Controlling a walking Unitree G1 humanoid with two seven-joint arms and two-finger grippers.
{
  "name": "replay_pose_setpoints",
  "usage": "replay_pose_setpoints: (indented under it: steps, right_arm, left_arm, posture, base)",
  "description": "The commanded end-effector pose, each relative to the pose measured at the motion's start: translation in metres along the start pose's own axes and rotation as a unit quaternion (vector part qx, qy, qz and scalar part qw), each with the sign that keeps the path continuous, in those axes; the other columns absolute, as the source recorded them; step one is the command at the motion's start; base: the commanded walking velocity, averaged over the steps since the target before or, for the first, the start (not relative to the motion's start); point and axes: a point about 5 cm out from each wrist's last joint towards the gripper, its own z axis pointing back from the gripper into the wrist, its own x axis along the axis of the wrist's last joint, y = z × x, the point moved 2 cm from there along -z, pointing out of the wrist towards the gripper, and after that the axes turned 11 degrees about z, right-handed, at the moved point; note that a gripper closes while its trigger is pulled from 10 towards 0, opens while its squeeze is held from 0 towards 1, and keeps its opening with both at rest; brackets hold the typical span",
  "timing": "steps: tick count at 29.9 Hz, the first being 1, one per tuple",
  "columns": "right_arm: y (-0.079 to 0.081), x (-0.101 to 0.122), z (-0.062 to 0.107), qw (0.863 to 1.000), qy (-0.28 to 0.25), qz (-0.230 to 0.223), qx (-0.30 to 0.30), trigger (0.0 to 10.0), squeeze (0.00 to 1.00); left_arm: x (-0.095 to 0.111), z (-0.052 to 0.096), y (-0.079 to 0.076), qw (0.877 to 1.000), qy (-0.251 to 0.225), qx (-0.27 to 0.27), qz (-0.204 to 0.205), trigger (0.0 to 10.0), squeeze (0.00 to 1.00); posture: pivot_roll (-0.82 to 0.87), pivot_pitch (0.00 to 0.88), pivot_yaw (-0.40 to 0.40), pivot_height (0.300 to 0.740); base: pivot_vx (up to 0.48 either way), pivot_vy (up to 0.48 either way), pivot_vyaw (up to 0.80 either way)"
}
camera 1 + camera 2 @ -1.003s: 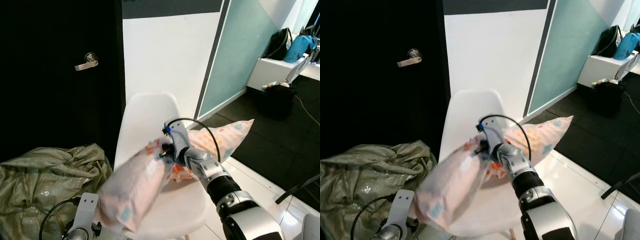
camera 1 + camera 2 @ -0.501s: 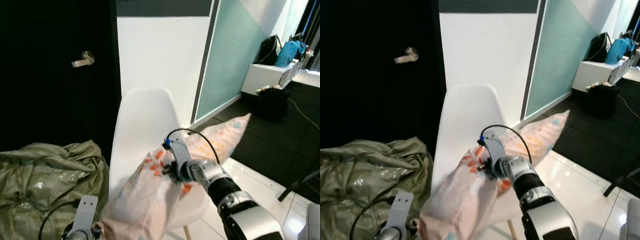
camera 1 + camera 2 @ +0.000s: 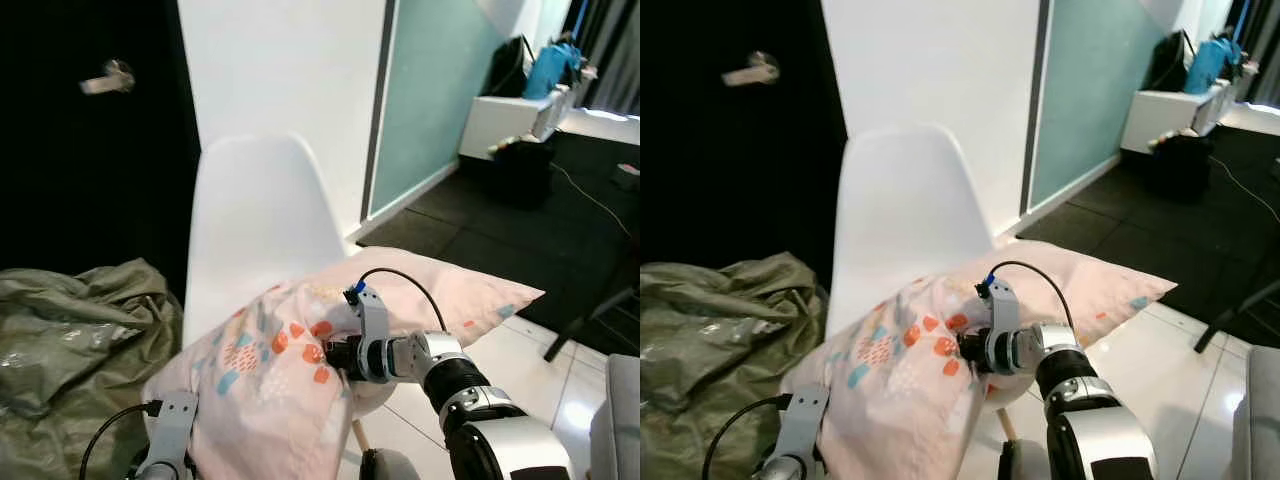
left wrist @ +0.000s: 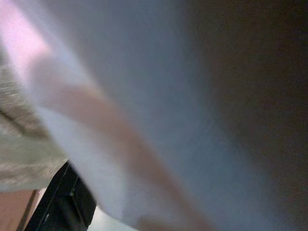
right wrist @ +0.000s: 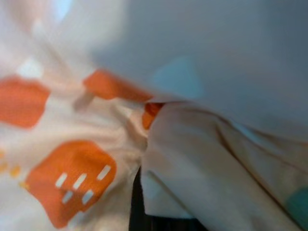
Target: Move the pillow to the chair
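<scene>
The pale pink pillow [image 3: 270,370] with orange and blue patches lies across the seat of the white shell chair [image 3: 250,220]. Its far corner sticks out to the right past the seat. My right gripper [image 3: 335,358] is shut on a bunched fold in the pillow's middle, and in the right wrist view that fabric [image 5: 72,159] is pinched close to the lens. The pillow's near end hangs off the seat over my left arm [image 3: 168,430]. In the left wrist view the pillow [image 4: 144,96] presses against the camera beside one black finger [image 4: 57,202].
A crumpled olive-green sheet [image 3: 70,320] lies on the floor left of the chair. Behind stand a black door with a lever handle [image 3: 105,80], a white wall and a teal panel [image 3: 440,90]. A white bench with bags [image 3: 520,100] is far right. A dark furniture leg [image 3: 590,320] crosses the glossy floor.
The pillow has come down from a steep tilt in the air to lie flat across the chair seat. My right gripper has dropped with it. The camera has swung rightwards.
</scene>
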Motion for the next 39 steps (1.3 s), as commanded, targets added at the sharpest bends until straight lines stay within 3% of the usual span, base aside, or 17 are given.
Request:
replay_pose_setpoints:
  steps: [1, 7, 9, 13, 17, 18, 19, 20, 29, 34, 38, 39]
  right_arm:
    - [0.014, 0.022, -0.002, 0.998, -0.052, -0.015, 0.022, 10.0, 0.00]
    - [0.023, 0.047, -0.003, 0.987, -0.147, -0.056, 0.025, 10.0, 0.00]
    - [0.034, 0.060, -0.004, 0.980, -0.182, -0.076, 0.035, 10.0, 0.00]
    - [0.043, 0.059, -0.009, 0.983, -0.169, -0.063, 0.037, 10.0, 0.00]
    - [0.060, 0.047, -0.018, 0.990, -0.125, -0.005, 0.066, 10.0, 0.00]
    - [0.062, 0.045, -0.019, 0.991, -0.117, 0.006, 0.071, 10.0, 0.50]
    - [0.062, 0.045, -0.019, 0.991, -0.117, 0.006, 0.071, 10.0, 0.50]
    - [0.060, 0.042, -0.019, 0.992, -0.106, 0.015, 0.072, 10.0, 1.00]
    - [0.034, 0.042, -0.005, 0.993, -0.082, 0.066, 0.059, 10.0, 1.00]
    - [0.014, 0.051, 0.015, 0.985, -0.052, 0.153, 0.057, 10.0, 1.00]
    - [0.012, 0.057, 0.022, 0.978, -0.051, 0.191, 0.070, 10.0, 1.00]
    - [0.008, 0.058, 0.026, 0.971, -0.043, 0.225, 0.068, 10.0, 1.00]
  left_arm:
    - [0.001, 0.000, 0.000, 1.000, -0.001, -0.001, -0.005, 10.0, 0.00]
    - [0.001, 0.000, 0.000, 1.000, -0.001, 0.000, -0.007, 10.0, 0.00]
    - [0.001, 0.000, 0.000, 1.000, -0.001, 0.000, -0.008, 10.0, 0.00]
    - [0.000, 0.000, 0.001, 1.000, -0.001, 0.001, -0.008, 10.0, 0.00]
    - [0.000, 0.000, 0.002, 1.000, -0.004, 0.015, -0.010, 10.0, 0.00]
    - [0.000, 0.000, 0.003, 1.000, -0.004, 0.018, -0.011, 10.0, 0.00]
    - [0.000, 0.000, 0.003, 1.000, -0.004, 0.018, -0.011, 10.0, 0.00]
    - [0.000, 0.000, 0.003, 1.000, -0.005, 0.020, -0.012, 10.0, 0.00]
    - [0.000, 0.000, 0.006, 0.999, -0.004, 0.031, -0.019, 10.0, 0.00]
    - [0.000, 0.000, 0.006, 0.999, -0.001, 0.031, -0.021, 10.0, 0.00]
    - [0.000, 0.000, 0.006, 0.999, -0.002, 0.031, -0.021, 10.0, 0.00]
    - [0.000, 0.000, 0.006, 0.999, -0.001, 0.031, -0.021, 10.0, 0.00]
  posture:
    - [-0.09, 0.024, -0.053, 0.518]
    - [-0.08, 0.030, -0.049, 0.518]
    - [-0.07, 0.030, -0.046, 0.518]
    - [-0.07, 0.031, -0.046, 0.518]
    - [-0.06, 0.037, -0.050, 0.518]
    - [-0.06, 0.038, -0.050, 0.518]
    - [-0.06, 0.038, -0.050, 0.518]
    - [-0.06, 0.039, -0.049, 0.518]
    - [-0.07, 0.039, -0.041, 0.518]
    - [-0.08, 0.038, -0.041, 0.518]
    - [-0.08, 0.038, -0.041, 0.518]
    - [-0.08, 0.034, -0.042, 0.518]
  base:
    - [0.000, 0.000, 0.00]
    - [0.000, 0.000, 0.00]
    - [0.000, 0.000, 0.00]
    - [0.000, 0.000, 0.00]
    - [0.000, 0.000, 0.00]
    - [0.000, 0.000, 0.00]
    - [0.000, 0.000, 0.00]
    - [0.000, 0.000, 0.00]
    - [0.000, 0.000, 0.00]
    - [0.000, 0.000, 0.00]
    - [0.000, 0.000, 0.00]
    - [0.000, 0.000, 0.00]
